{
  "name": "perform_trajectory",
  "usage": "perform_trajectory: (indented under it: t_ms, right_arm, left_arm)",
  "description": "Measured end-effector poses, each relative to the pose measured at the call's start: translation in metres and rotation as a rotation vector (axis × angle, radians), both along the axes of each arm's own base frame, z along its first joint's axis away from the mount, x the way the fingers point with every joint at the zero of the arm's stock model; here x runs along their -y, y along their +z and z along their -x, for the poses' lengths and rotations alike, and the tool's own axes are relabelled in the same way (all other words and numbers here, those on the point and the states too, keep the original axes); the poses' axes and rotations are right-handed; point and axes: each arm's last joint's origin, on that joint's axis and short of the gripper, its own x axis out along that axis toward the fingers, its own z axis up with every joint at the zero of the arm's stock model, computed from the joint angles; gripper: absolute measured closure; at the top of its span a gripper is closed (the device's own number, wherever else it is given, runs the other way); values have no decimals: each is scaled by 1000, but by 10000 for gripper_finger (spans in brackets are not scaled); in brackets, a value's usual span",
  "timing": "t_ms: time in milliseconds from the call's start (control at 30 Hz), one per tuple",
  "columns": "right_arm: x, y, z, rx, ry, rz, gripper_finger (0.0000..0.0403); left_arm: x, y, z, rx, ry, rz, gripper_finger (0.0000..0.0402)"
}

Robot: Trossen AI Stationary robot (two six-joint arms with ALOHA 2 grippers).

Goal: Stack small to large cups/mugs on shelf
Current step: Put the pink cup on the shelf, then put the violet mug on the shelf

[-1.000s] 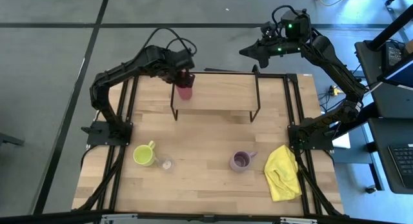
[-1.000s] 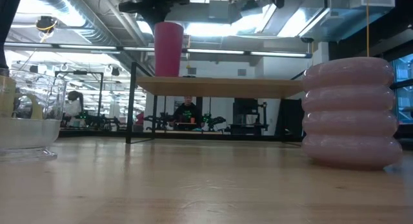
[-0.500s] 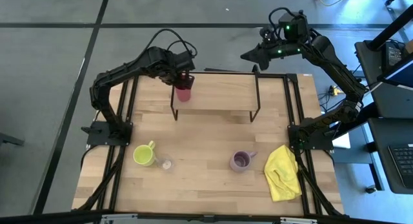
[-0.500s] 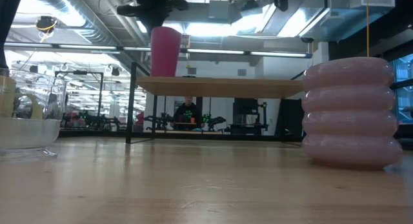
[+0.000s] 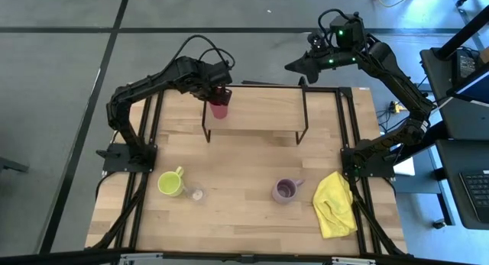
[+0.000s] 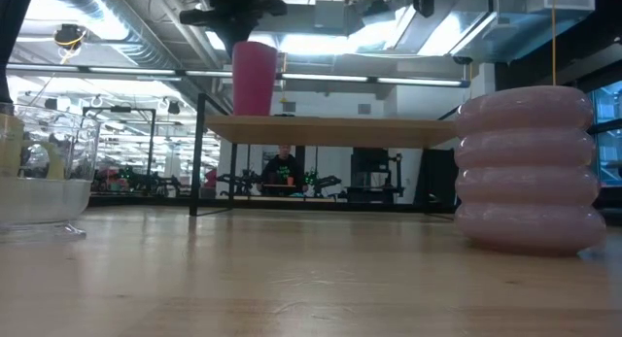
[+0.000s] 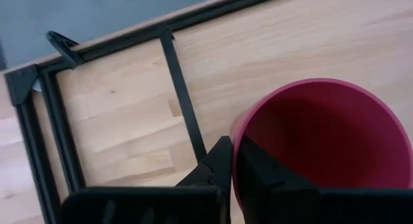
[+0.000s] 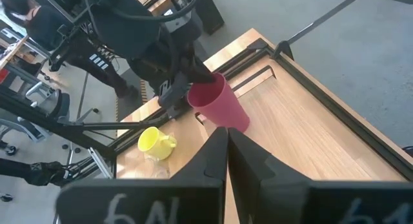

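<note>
Robotics laboratory or test hall, industrial in character. Grey sealed concrete floor marked with dark lines around a black-framed wooden table. Exposed ceiling ductwork and long strip lights overhead. Further robot stations with dark frames ranged behind, a seated person at one. Desk with keyboard beside the rig. Rolling office chairs and a second person at the hall's edge.
</note>
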Motion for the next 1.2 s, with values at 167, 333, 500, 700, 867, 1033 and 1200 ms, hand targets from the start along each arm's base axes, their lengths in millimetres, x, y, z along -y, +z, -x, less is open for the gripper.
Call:
perform_trajectory:
  t_ms: [167,333,500,700,867,1033,1200]
  right_arm:
    - [0,0,0,0,0,2,388]
    - [0,0,0,0,1,3,388]
    - [0,0,0,-1,7,19,389]
    - [0,0,0,-1,8,23,389]
    - [0,0,0,-2,8,24,389]
    - [1,0,0,-12,-23,37,389]
    - [1,0,0,-12,-24,37,389]
  left_arm:
    - [-1,0,0,-6,4,-12,394]
    - [-1,0,0,-8,7,-23,393]
    - [-1,0,-1,0,8,-26,377]
    - [-1,0,-2,20,3,-8,341]
    - [2,8,5,60,2,-6,327]
    - [11,23,19,118,13,-16,326]
    - [45,47,39,217,-63,-35,329]
